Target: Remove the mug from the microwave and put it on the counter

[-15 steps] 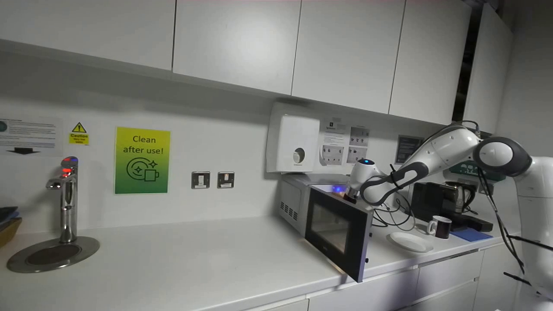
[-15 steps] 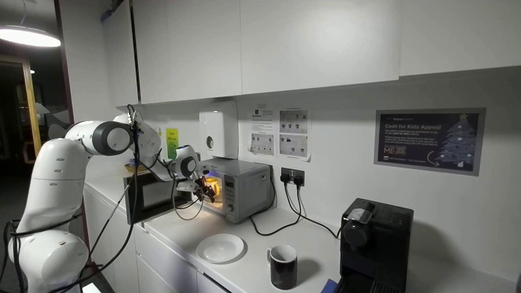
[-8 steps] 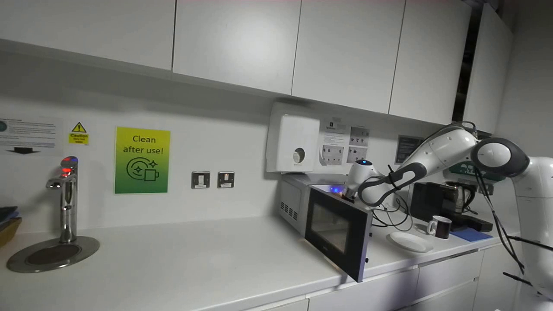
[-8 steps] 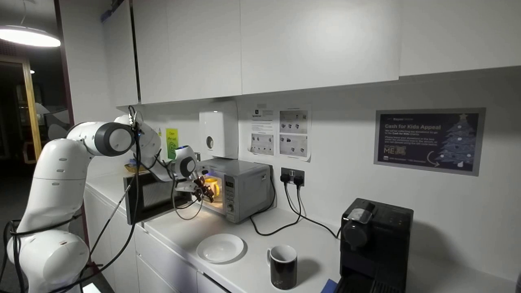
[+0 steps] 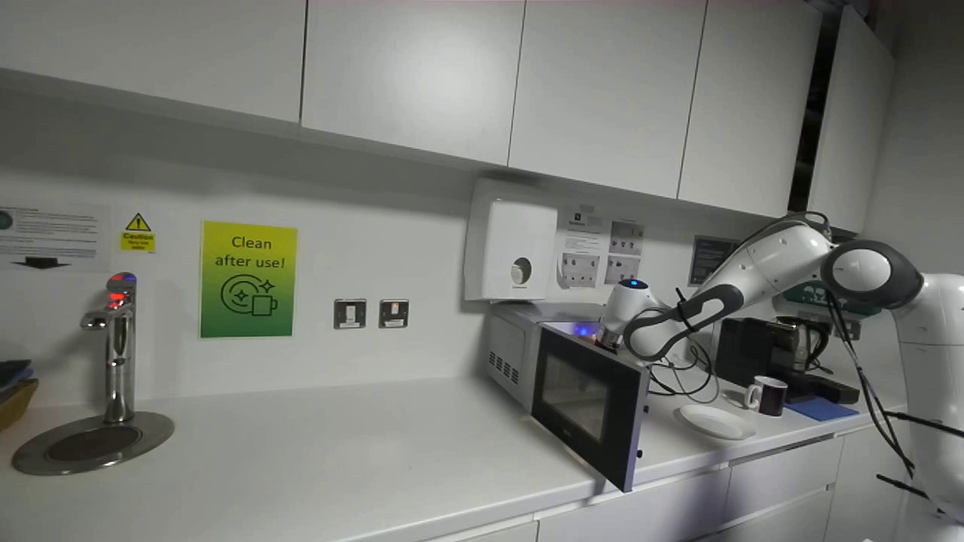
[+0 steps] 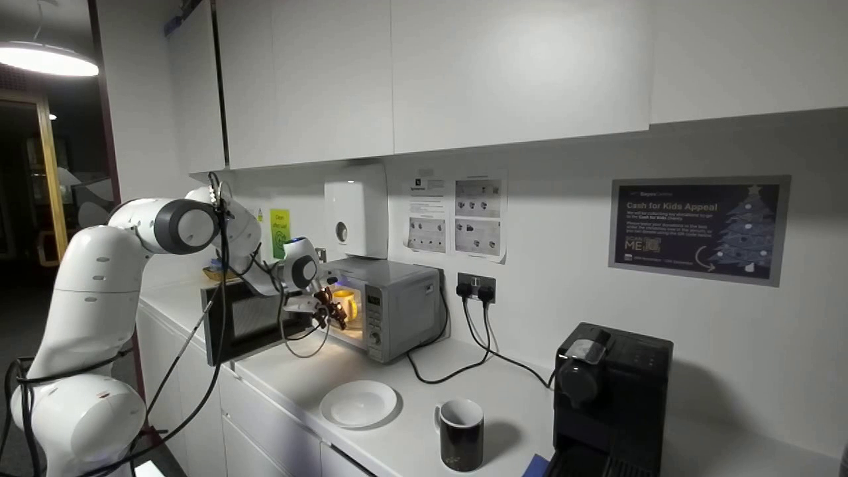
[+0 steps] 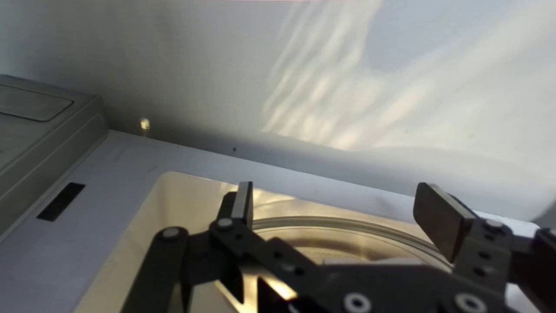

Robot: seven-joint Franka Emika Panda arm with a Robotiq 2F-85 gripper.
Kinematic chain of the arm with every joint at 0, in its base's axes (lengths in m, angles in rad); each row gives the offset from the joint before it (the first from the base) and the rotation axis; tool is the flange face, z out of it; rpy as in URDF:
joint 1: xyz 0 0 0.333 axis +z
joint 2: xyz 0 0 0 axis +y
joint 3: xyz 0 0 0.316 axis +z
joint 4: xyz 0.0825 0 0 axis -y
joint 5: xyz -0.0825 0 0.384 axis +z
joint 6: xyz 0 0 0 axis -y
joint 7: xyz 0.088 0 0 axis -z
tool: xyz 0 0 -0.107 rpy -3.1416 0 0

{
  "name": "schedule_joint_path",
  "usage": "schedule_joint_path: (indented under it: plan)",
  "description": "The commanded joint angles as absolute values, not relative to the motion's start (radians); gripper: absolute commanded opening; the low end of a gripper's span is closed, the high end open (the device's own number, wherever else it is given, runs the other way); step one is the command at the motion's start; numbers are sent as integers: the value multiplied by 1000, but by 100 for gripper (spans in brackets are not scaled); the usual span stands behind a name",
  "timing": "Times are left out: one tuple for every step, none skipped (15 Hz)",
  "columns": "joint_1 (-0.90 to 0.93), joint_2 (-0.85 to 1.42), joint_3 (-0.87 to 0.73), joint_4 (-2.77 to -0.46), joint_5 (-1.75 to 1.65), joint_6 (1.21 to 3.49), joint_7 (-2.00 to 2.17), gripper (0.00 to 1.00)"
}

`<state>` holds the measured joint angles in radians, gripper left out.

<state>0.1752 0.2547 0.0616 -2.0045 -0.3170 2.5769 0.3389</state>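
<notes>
Silver-grey and boxy, the microwave (image 6: 412,311) stands on a white counter (image 5: 339,433), its dark glass door (image 5: 576,391) swung wide and a warm light on inside. Upright in that glow, yellow in an exterior view, is the mug (image 6: 346,303) to be fetched; its handle seems to face the control panel (image 6: 375,324).

A white arm (image 6: 182,222) reaches in, and its gripper (image 7: 334,198) hangs at the oven's mouth, angled down. The fingers (image 7: 243,204) are spread far apart with nothing showing between their tips — the mug does not appear to be held.

The coming move turns on depth: the mug lies just past the fingers, deeper in the oven and toward the control panel. In an exterior view the fingers overlap its near side; whether they touch it cannot be told. In the wrist view the tips show against the front frame (image 7: 126,174) and the rim of a glass turntable (image 7: 330,230), probably short of the mug. The next move likely calls for going inward until the fingers straddle its upright body or handle.

Outside, a dark mug (image 6: 462,440) stands near a white plate (image 6: 358,405) — likely not the target.
</notes>
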Motion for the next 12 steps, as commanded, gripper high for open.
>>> schedule_joint_path:
  plan:
    - [187, 254, 49, -2004, -309, 2576, 332, 100]
    - [187, 254, 48, -2004, -309, 2576, 332, 100]
    - [187, 254, 48, -2004, -309, 2576, 332, 100]
    - [198, 251, 33, -2009, -346, 2587, 368, 100]
    - [206, 249, 22, -2017, -375, 2603, 399, 100]
    - [214, 249, 14, -2023, -396, 2615, 424, 100]
    - [224, 249, 6, -2032, -422, 2631, 455, 100]
    - [231, 248, 1, -2040, -444, 2639, 482, 100]
    - [240, 247, -5, -2048, -470, 2651, 512, 100]
    - [250, 245, -12, -2059, -495, 2667, 542, 100]
    - [259, 242, -19, -2068, -519, 2682, 573, 100]
    - [271, 241, -30, -2075, -551, 2701, 616, 100]
